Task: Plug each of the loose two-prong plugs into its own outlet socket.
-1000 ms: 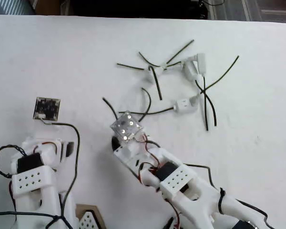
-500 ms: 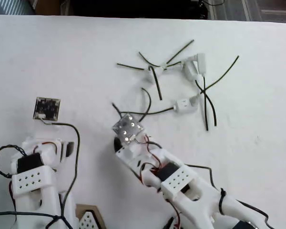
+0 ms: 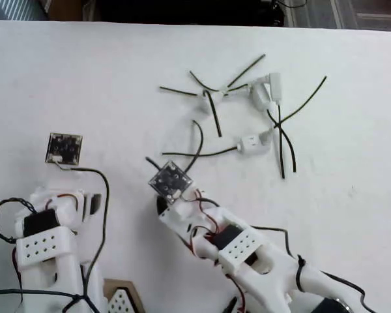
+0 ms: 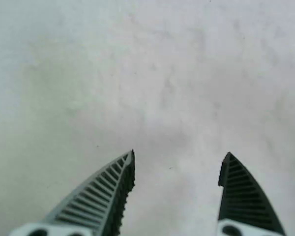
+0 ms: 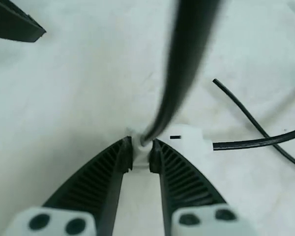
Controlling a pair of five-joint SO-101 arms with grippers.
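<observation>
"What are they working on?"

"A white table (image 3: 65, 72) with a dark room edge behind it. Toward the far middle lie thin black wires (image 3: 283, 140) and small white connectors, one (image 3: 251, 142) nearer and another (image 3: 272, 86) farther back."

"Is anything seated in a socket?"

"From above I can't tell plug from socket. The pieces lie loose and some of the wires cross."

"And the arms?"

"The right arm (image 3: 241, 244) stretches from the near edge toward the middle, with its wrist tipped down. The right gripper (image 5: 141, 142) pinches a white plug (image 5: 187, 140) low at the table, fingers pressed against it. A black cord (image 5: 187, 54) rises from the plug. The left arm (image 3: 45, 241) sits folded at the near left. The left gripper (image 4: 180, 154) hangs over bare table, fingers spread."
</observation>
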